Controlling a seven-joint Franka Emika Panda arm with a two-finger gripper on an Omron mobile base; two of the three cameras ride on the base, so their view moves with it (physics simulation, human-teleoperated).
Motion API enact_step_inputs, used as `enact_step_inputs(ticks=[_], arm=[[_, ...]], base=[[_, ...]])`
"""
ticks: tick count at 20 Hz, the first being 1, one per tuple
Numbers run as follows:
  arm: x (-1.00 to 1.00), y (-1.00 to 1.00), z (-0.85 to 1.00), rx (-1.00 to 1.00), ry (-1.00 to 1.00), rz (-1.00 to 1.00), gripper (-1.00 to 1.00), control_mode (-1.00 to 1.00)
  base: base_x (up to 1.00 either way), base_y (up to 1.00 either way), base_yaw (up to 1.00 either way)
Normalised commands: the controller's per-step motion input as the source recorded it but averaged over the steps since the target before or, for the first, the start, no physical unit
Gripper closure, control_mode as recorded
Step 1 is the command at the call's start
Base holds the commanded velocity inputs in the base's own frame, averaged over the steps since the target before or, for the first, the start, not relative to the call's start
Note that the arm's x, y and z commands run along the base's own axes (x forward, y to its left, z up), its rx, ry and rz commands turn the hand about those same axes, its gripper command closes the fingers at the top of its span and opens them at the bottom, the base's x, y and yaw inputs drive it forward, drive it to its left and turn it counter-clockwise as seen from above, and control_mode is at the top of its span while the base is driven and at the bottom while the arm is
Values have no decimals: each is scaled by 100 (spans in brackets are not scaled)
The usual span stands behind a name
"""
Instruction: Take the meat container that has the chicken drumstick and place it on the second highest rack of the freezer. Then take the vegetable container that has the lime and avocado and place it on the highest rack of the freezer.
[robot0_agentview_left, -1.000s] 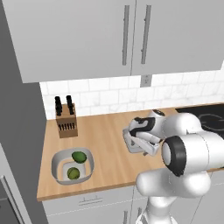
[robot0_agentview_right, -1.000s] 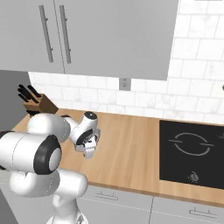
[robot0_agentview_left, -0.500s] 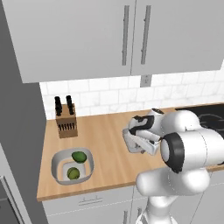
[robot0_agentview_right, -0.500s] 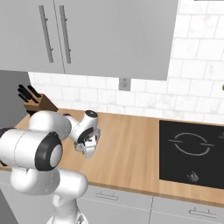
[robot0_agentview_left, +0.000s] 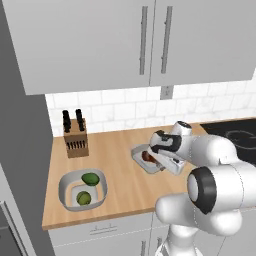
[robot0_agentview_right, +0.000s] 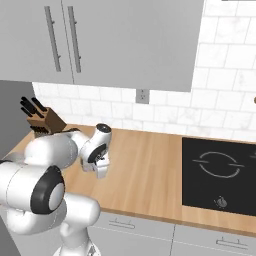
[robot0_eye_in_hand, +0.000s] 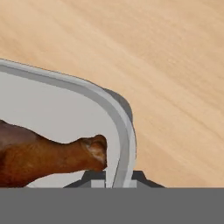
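**Clamped on the tray's rim**

Pictured on a pale wooden counter (robot0_agentview_left: 120, 165): a shallow grey rectangular meat tray (robot0_agentview_left: 141, 151) holding a glossy reddish-brown chicken drumstick (robot0_agentview_left: 149, 157), gripped at its edge by the white arm's two-finger gripper (robot0_agentview_left: 161, 162). Seen from the hand camera, dark fingertips (robot0_eye_in_hand: 94, 178) pinched shut either side of the tray's raised grey rim (robot0_eye_in_hand: 117, 127), one inside the wall, one outside, with the drumstick's (robot0_eye_in_hand: 48, 156) narrow end lying just beside the inner finger and its thicker part running off to the left of that view. Tray resting flat on the wood.

Well apart, toward the counter's front left corner in the left base view: a rounded grey vegetable container (robot0_agentview_left: 65, 185) carrying a dark green oval avocado (robot0_agentview_left: 90, 178) at the back and a small yellow-green lime (robot0_agentview_left: 84, 198) nearer the front, the two fruits near each other but not touching. Behind it, against the white tiled wall (robot0_agentview_left: 120, 107), a wooden knife block (robot0_agentview_left: 76, 141) with black handles.

From the right base view, gripper (robot0_agentview_right: 101, 171) lowered to the counter with the arm folded over it, tray hidden behind the hand; a black glass cooktop (robot0_agentview_right: 220, 175) set into the counter on the far side, grey upper cabinets (robot0_agentview_right: 115, 40) with long bar handles overhead.
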Motion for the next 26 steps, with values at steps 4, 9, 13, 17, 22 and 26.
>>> enact_step_inputs(ticks=[4, 9, 13, 17, 22, 26], arm=[[-24, 0, 48, 0, -21, -1, 100, -100], [-43, 0, 52, 0, -26, -2, 100, -100], [-55, 0, 52, 0, -13, -10, 100, -100], [-66, -1, 68, 0, 0, -8, 100, -100], [-70, 0, 78, 0, 0, -5, 100, -100], [-65, 0, 78, 0, 0, -1, 100, -100]], base=[[0, 0, 0], [0, 0, 0], [0, 0, 0], [0, 0, 0], [0, 0, 0], [0, 0, 0]])
